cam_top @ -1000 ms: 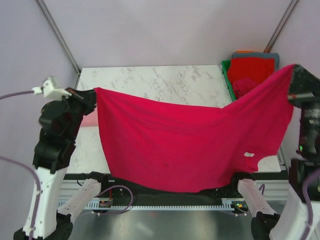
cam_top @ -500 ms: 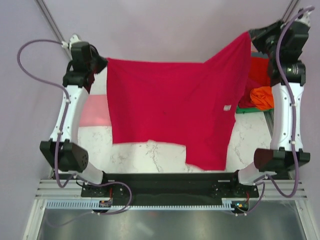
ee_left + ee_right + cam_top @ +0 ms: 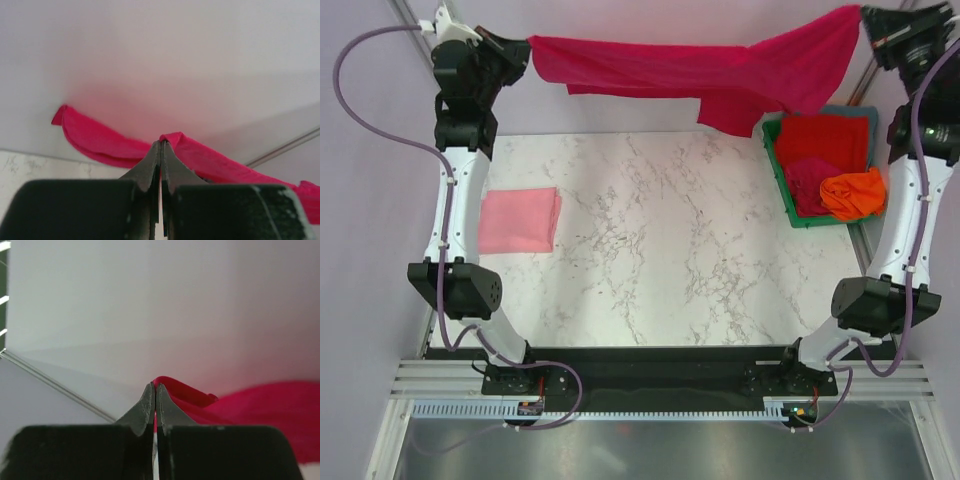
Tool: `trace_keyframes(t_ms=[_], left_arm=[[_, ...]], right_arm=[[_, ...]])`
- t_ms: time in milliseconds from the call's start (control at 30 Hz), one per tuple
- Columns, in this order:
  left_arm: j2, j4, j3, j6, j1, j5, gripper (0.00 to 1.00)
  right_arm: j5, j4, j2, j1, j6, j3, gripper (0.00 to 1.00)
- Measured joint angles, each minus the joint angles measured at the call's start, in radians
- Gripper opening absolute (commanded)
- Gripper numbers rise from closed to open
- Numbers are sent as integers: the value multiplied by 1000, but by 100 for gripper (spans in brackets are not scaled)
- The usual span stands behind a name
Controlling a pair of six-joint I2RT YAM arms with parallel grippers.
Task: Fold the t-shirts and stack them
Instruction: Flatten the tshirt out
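Now we clamp the crimson t-shirt (image 3: 720, 70) between left gripper (image 3: 526, 46) and right gripper (image 3: 863, 16), its long axis nine-to-three, table (image 3: 660, 220) toward six.

We list one white marble-patterned table (image 3: 660, 220). On it we record a light pink t-shirt (image 3: 519, 220), folded into a flat rectangle near the left edge. We also record a green bin (image 3: 778, 170) at the far right edge, well apart from it.

The crimson t-shirt (image 3: 720, 70) hangs stretched wide above the table's (image 3: 670, 230) far edge, sagging toward its right. The pink t-shirt (image 3: 520, 220) lies folded flat at the table's left side. A red t-shirt (image 3: 820, 135), magenta t-shirt (image 3: 808, 180), orange t-shirt (image 3: 853, 192) and grey t-shirt (image 3: 847, 109) are heaped at its far right corner
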Motion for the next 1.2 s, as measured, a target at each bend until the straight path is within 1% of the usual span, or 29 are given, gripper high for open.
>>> trace_keyframes(t_ms=[67,200,300,400,500,700,733,767,867,933,1067,1133,1200], left_arm=[[-44,47,-151,0,1,6,2],[-125,167,-516,0,1,8,2],[-173,224,-788,-1,1,6,2],[-219,257,-995,-6,1,5,2],[-291,300,-1162,-13,1,6,2],[-492,423,-1460,-26,-4,12,2],[-545,432,-1525,-26,-4,12,2],[-560,430,-1540,-27,-4,12,2],[-697,424,-1660,-28,-5,9,2],[-803,397,-1732,-33,-5,3,2],[-1005,352,-1852,-56,-5,-11,2],[-1065,330,-1897,-71,-5,-23,2],[-1081,307,-1910,-82,-5,-28,2]], right_arm=[[-44,50,-63,4,4,-199,0],[-124,86,-152,16,-2,-561,0],[-141,80,-200,15,-25,-785,0],[-144,41,-261,15,-63,-961,0],[-141,-7,-335,15,-111,-1061,0],[-106,-90,-610,15,-222,-1291,0],[-97,-109,-654,14,-242,-1325,0],[-88,-138,-697,14,-261,-1357,0],[-41,-243,-862,14,-320,-1444,0],[0,-324,-985,14,-352,-1479,0],[87,-460,-1201,14,-418,-1482,0],[122,-501,-1258,14,-436,-1481,0],[148,-528,-1270,15,-447,-1481,0]])
